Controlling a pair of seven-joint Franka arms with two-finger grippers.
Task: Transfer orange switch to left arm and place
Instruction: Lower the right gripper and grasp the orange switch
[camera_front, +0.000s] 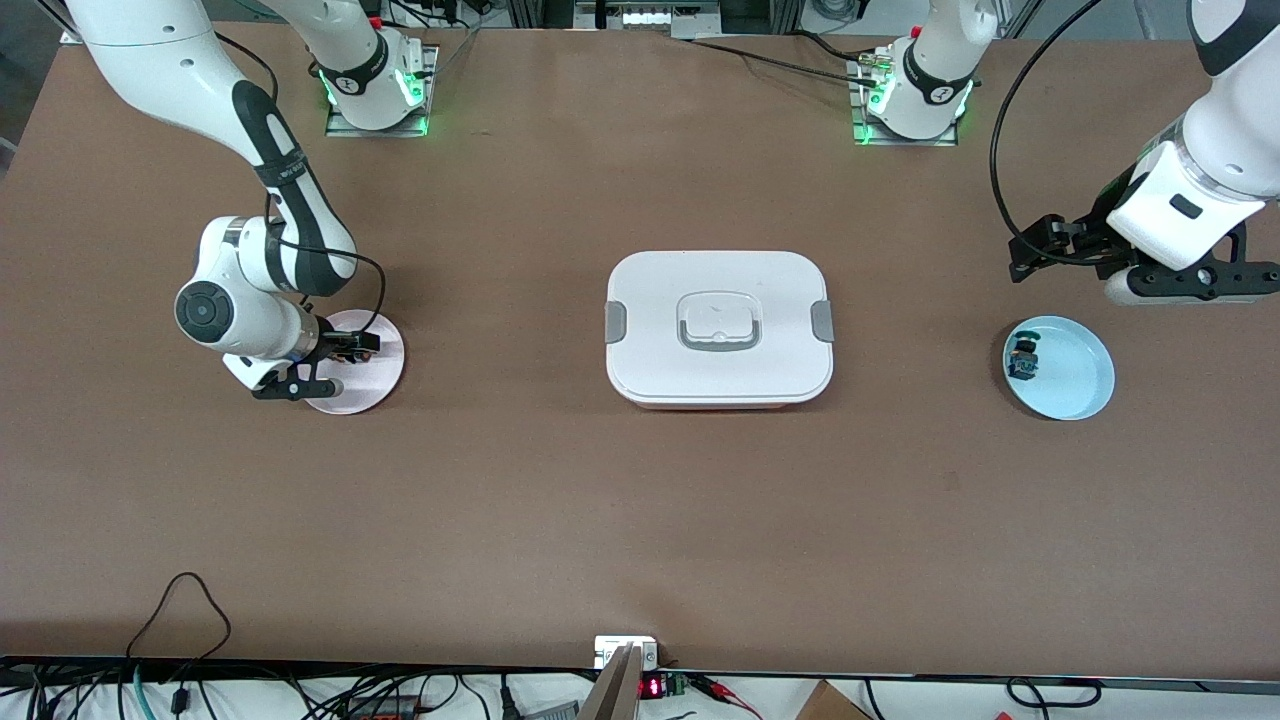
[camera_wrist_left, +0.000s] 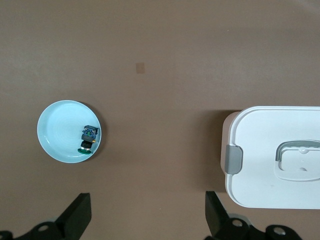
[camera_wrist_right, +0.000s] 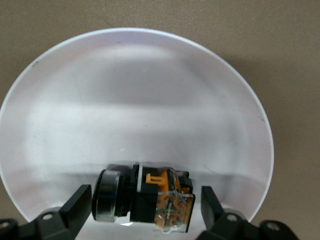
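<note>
Right hand (camera_wrist_right: 142, 202) open around orange switch (camera_wrist_right: 145, 201)

The brown table (camera_front: 560, 500) carries three things directly. A white box (camera_front: 718, 328) with grey side clips sits at its middle. A pale pink plate (camera_front: 375, 385) lies toward the right arm's end, and a light blue plate (camera_front: 1075, 375) toward the left arm's end, both well apart from the box.
</note>
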